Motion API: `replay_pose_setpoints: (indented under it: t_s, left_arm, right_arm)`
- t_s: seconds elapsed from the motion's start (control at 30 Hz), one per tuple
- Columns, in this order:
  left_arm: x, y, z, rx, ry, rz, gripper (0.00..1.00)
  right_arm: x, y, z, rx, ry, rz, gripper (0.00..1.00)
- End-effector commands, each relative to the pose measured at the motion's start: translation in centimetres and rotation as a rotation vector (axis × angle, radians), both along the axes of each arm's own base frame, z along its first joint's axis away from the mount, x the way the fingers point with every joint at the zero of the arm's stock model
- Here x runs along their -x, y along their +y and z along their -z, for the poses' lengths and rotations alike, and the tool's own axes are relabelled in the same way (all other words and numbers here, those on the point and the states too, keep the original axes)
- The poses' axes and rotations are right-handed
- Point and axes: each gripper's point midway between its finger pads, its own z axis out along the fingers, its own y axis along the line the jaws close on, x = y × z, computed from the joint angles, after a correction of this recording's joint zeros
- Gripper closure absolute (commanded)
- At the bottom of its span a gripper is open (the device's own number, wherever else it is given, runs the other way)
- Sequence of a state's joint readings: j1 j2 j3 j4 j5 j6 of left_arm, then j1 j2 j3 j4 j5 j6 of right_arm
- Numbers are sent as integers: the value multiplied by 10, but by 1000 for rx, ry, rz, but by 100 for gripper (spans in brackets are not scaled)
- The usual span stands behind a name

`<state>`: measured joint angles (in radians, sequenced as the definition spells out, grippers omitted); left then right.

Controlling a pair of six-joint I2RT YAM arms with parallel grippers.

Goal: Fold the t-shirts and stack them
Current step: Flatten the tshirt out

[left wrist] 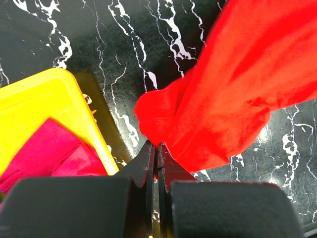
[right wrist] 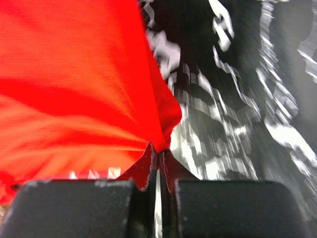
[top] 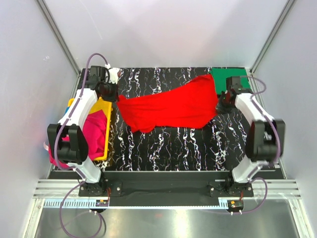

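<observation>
The bright red t-shirt (top: 171,108) hangs stretched between both grippers over the black marbled table. My left gripper (top: 113,95) is shut on its left edge; the left wrist view shows the red cloth (left wrist: 233,94) pinched at the fingertips (left wrist: 157,147). My right gripper (top: 221,102) is shut on its right edge, the red cloth (right wrist: 74,84) bunched at the tips (right wrist: 158,147). The magenta pink t-shirt (top: 95,134) lies in the yellow tray (top: 105,106) at left. The dark green t-shirt (top: 229,78) lies folded at the far right corner. A bit of the turquoise shirt shows in the yellow tray.
The yellow tray also shows in the left wrist view (left wrist: 44,96) with pink cloth (left wrist: 47,151) inside. White walls and metal frame posts enclose the table. The white thing at the far left is part of my left wrist.
</observation>
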<state>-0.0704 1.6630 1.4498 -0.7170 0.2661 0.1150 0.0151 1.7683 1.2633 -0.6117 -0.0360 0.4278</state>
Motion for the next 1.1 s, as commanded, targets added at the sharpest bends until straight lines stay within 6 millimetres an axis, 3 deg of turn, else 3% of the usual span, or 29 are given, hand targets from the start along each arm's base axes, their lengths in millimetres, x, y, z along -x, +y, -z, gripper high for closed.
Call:
replay_pose_setpoints:
  t_s: [0.0,0.03,0.13,0.2,0.27,0.37,0.47,0.5,0.57,0.63,0.67,0.7,0.83,0.93,0.97,1.0,1.07]
  left_arm:
    - [-6,3,-36,-10,-110,12,100]
    - [-8,4,-39,-13,-118,11,100]
    - [-11,4,-44,-13,-130,11,100]
    - [-12,3,-45,-9,-131,12,100]
    - [-12,3,-44,-8,-126,13,100]
    - [-13,3,-38,-9,-108,13,100]
    - [-17,5,-33,-22,-95,6,100]
    - [-17,6,-32,-28,-94,6,100]
    - [-20,7,-28,-35,-83,2,100]
    - [-23,7,-28,-37,-82,0,100]
    - [-24,7,-26,-39,-76,0,100]
    - [-25,7,-26,-40,-76,0,100]
    - [-27,8,-27,-45,-78,-4,100]
    - [-27,8,-26,-47,-79,-2,100]
    - [-27,8,-25,-47,-77,-2,100]
    - [-26,8,-25,-44,-75,0,100]
    - [-26,7,-24,-40,-76,0,100]
  right_arm:
    - [34,-5,-104,87,-127,-70,100]
    - [60,4,-105,91,-50,-119,100]
    - [98,30,-121,52,-1,-191,100]
    - [113,49,-130,-38,13,-236,99]
    - [113,58,-134,-81,14,-231,94]
    - [86,72,-132,-106,-12,-271,94]
    - [45,99,-121,-119,-22,-342,88]
    - [23,111,-109,-136,-21,-363,86]
    - [4,125,-97,-178,-6,-391,70]
    - [-23,138,-80,-193,13,-411,65]
    - [-39,145,-74,-197,10,-415,51]
    - [-46,151,-73,-201,2,-428,46]
    - [-55,166,-87,-228,-52,-477,34]
    - [-45,140,-88,-108,-90,-438,30]
    - [-42,127,-84,-69,-87,-410,31]
    - [-28,120,-78,-71,-71,-395,37]
    - [-17,103,-68,-98,-61,-349,48]
